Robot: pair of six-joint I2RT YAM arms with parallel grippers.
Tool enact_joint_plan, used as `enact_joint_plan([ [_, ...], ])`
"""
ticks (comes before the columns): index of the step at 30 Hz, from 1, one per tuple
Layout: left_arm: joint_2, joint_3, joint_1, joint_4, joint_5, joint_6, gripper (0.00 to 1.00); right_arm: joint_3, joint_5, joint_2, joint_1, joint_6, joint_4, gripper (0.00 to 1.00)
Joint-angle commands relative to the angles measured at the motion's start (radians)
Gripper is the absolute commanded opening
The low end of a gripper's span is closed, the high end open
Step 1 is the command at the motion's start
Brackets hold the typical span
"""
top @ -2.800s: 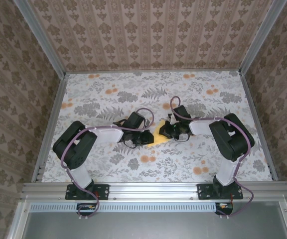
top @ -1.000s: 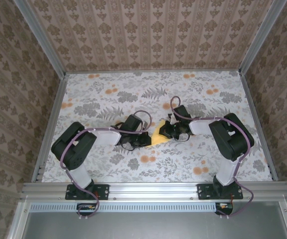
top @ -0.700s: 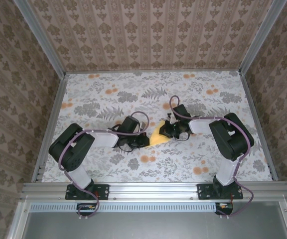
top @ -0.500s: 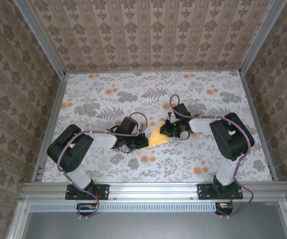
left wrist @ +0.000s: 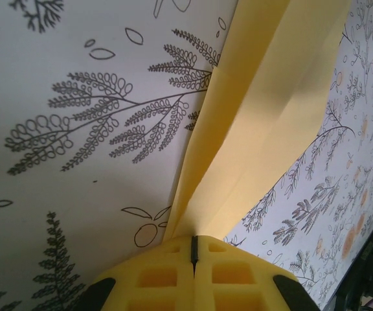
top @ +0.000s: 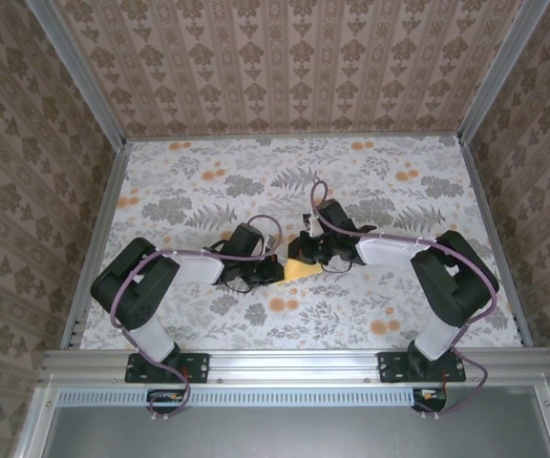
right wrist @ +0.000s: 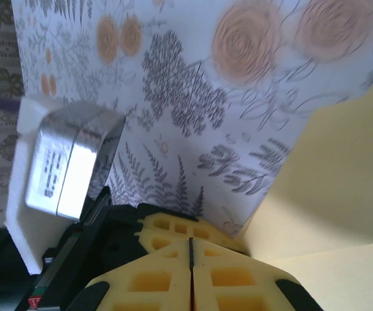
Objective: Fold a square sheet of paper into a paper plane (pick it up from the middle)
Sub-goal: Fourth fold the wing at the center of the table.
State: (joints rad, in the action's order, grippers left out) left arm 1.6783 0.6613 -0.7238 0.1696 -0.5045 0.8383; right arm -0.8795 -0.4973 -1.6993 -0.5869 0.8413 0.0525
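From above, we see the left claw (top: 275, 273) and the right claw (top: 300, 252) close together, low over the floral table (top: 189, 181). The yellow paper sheet (top: 303, 271) lies just beside both tips.

At the left wrist, the left claw (left wrist: 194, 238) is closed, pads together, pinching the folded paper sheet (left wrist: 264, 129). The sheet runs straight ahead from the tips, creased lengthwise.

At the right wrist, the right claw (right wrist: 190, 241) is closed too. The paper sheet (right wrist: 342, 194) lies just right of its tips, clear of them.
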Motion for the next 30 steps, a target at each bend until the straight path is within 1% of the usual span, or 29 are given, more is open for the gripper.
enact_joint_plan([
  [1,0.038,-0.026,0.007,-0.078,0.015,0.008,0.00,0.006,0.041,-0.053,-0.027,0.058,0.027,0.08],
  [9,0.031,-0.038,0.009,-0.071,0.021,0.022,0.00,0.013,0.068,-0.122,-0.047,0.106,0.034,0.07],
  [16,0.028,-0.046,0.014,-0.072,0.027,0.035,0.00,0.038,0.071,-0.140,-0.040,0.091,0.043,0.07],
  [22,0.020,-0.063,0.022,-0.076,0.033,0.053,0.00,0.087,0.089,-0.125,0.009,0.060,0.047,0.06],
  [30,0.026,-0.078,0.028,-0.090,0.034,0.065,0.00,0.105,0.106,-0.119,0.084,0.030,0.053,0.06],
])
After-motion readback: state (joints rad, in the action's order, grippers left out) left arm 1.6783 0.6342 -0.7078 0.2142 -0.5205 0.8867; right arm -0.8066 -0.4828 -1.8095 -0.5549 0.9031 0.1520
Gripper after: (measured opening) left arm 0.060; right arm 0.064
